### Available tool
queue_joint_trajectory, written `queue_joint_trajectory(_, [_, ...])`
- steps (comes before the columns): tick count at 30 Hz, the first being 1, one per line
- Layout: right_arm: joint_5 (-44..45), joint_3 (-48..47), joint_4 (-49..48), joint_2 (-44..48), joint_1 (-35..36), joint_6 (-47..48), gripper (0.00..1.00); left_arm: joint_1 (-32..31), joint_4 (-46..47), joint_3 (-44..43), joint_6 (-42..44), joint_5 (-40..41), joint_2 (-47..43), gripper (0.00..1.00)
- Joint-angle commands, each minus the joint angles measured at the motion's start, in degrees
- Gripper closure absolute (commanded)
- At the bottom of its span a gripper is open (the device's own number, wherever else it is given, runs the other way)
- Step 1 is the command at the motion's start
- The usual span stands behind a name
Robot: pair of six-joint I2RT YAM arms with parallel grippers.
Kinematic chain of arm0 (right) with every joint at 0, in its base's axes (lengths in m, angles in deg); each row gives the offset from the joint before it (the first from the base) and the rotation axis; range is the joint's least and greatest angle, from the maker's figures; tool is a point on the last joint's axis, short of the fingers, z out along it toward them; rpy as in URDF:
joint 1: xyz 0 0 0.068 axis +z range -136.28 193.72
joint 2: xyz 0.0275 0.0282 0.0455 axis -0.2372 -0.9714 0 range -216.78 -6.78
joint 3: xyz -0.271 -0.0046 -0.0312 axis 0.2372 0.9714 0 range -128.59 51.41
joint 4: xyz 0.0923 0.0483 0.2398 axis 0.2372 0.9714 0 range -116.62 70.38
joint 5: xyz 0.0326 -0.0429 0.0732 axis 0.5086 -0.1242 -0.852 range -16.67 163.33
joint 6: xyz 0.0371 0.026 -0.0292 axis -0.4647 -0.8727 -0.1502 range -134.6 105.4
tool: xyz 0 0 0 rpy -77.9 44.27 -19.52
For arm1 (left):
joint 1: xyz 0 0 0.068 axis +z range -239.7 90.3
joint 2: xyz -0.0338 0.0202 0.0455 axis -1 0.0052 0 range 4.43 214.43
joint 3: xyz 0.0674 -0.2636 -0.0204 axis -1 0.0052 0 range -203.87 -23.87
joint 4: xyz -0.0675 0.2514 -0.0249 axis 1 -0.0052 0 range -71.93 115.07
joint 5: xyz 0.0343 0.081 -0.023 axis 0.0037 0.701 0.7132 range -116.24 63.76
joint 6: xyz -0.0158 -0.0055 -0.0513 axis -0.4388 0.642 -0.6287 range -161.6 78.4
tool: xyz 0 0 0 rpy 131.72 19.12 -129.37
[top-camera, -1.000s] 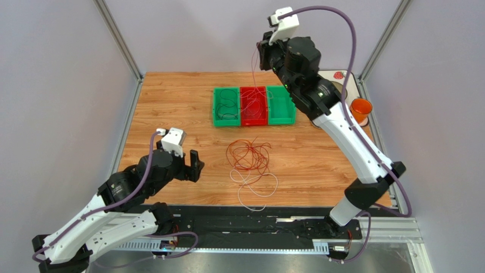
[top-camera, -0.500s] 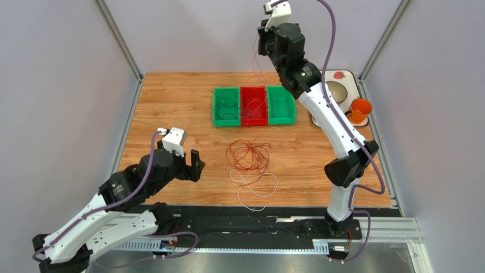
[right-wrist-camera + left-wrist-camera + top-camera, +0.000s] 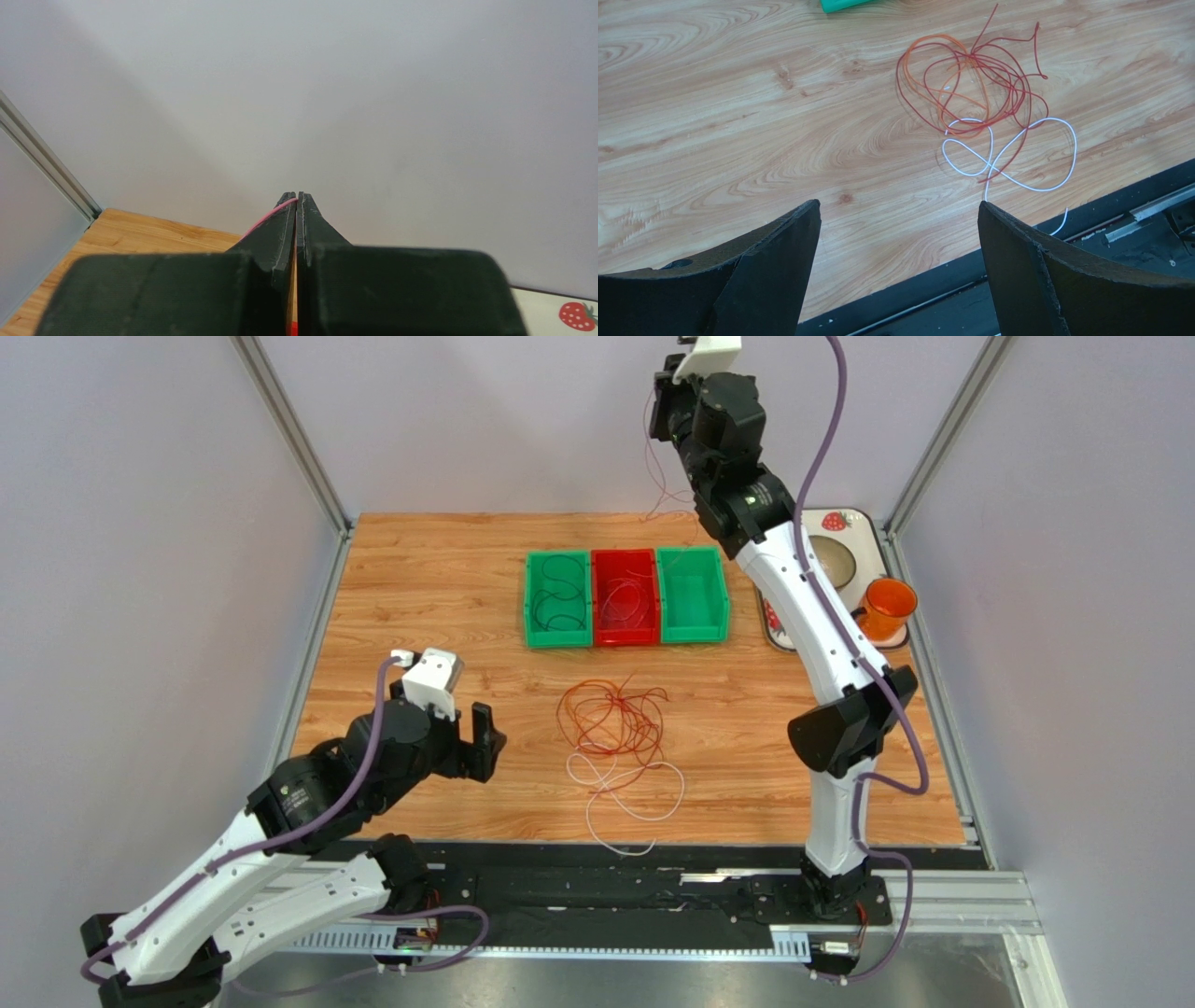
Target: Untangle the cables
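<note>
Right hand [image 3: 657, 417] stands high by the far wall, clamped shut on a thin red cable [image 3: 277, 208] that dangles toward the bench [image 3: 421, 588]. Left hand [image 3: 484, 742] hovers wide open over the bench's near left, gripping nothing. Between the arms a red tangle [image 3: 613, 721] lies on the wood, one strand crossing a looped white cable [image 3: 627, 795] just nearer. Farther back, three bins sit side by side; a dark cable [image 3: 560, 591] coils in the left green bin [image 3: 533, 633].
</note>
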Motion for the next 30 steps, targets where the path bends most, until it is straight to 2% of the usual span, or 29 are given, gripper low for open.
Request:
queue_joint_trajectory(1, [-0.7,-3.1,-2.7,-3.9,-0.2,-2.4,1.0,0.3,1.7,0.3,1.2,-0.6,0.4,0.09])
queue_joint_trajectory(16, [-2.0,1.2,-3.1,-6.4,0.5,-4.5,1.0,0.7,1.6,0.2,1.1,-0.6,0.8,0.1])
queue_joint_trajectory(30, [-4.9,13.2,-6.0,-6.1,0.4,-4.6,1.0,0.7,1.6,0.3,1.2,-0.7,0.2,0.1])
